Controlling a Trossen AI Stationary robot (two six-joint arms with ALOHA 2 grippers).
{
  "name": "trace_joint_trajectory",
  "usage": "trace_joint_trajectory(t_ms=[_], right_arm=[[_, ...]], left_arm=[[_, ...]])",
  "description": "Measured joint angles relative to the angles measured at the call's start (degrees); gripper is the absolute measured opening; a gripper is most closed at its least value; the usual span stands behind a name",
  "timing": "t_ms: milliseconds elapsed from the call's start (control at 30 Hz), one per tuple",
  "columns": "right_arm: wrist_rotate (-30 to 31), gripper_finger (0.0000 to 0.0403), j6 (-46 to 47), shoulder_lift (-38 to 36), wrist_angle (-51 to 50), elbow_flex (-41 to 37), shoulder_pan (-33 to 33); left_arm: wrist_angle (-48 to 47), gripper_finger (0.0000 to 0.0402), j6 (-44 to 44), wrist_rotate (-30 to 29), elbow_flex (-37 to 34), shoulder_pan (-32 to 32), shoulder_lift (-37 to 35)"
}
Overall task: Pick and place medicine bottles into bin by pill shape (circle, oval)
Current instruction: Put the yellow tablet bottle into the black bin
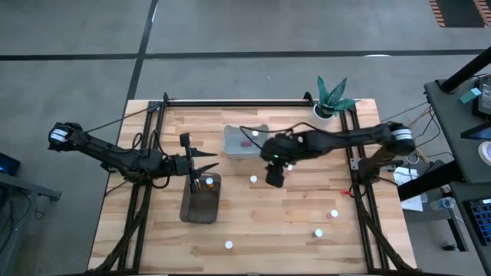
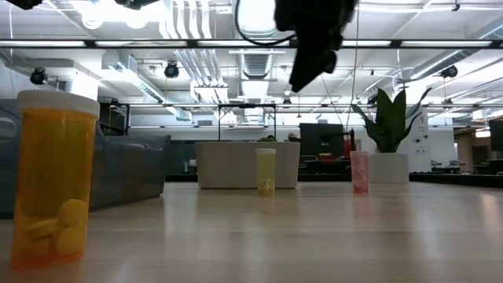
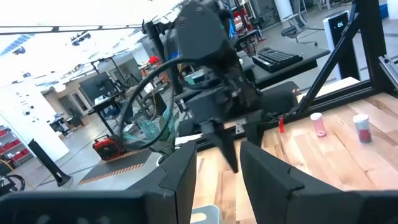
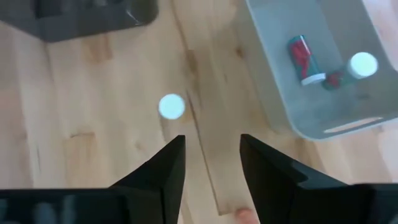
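Note:
My right gripper (image 1: 274, 178) hangs open above the table's middle, fingers pointing down (image 4: 211, 142). A white-capped bottle (image 4: 171, 106) stands on the wood just beyond its fingertips and also shows in the high view (image 1: 254, 179). A clear bin (image 1: 247, 142) behind it holds a red bottle (image 4: 305, 59) and a white-capped one (image 4: 362, 64). My left gripper (image 1: 205, 163) is open and empty over a dark bin (image 1: 201, 201), which holds a white-capped bottle (image 1: 209, 182). More bottles stand upright on the table (image 1: 334, 214) (image 1: 318, 232) (image 1: 229, 245).
A potted plant (image 1: 331, 98) stands at the far right corner. In the low view an amber bottle (image 2: 51, 181) stands close at the near edge, with a yellow bottle (image 2: 266, 171) and a pink one (image 2: 359, 171) farther back. Metal frame rails (image 1: 360, 192) run along both sides.

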Motion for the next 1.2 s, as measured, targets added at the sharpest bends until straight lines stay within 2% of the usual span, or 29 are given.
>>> trace_joint_trajectory(t_ms=[300, 500, 733, 933, 1100, 1200], right_arm=[[-0.02, 0.013, -1.23, -14.18, 24.02, -23.55, 4.24], [-0.06, 0.0123, -5.46, -21.61, 37.54, -35.29, 4.96], [-0.24, 0.0121, -10.75, -29.13, 50.29, -44.56, 4.94], [-1.86, 0.011, -14.86, -34.6, 59.75, -51.32, 4.92], [-6.69, 0.0099, -16.72, -38.84, 63.51, -55.63, 4.91], [-6.76, 0.0093, -17.3, -42.01, 64.12, -57.67, 4.91]], left_arm=[[0.43, 0.0109, 0.0, 0.01, -0.01, 0.0, 0.15], [1.35, 0.0109, -1.14, 0.01, -0.01, 0.0, 0.16], [4.23, 0.0109, -5.69, 0.01, 0.01, -0.04, 2.11], [5.26, 0.0109, -15.03, 0.05, 0.01, -0.04, 6.19], [7.41, 0.0109, -23.61, 0.09, 0.01, -0.04, 11.38], [8.93, 0.0109, -27.92, 0.09, 0.87, -0.02, 14.69]])
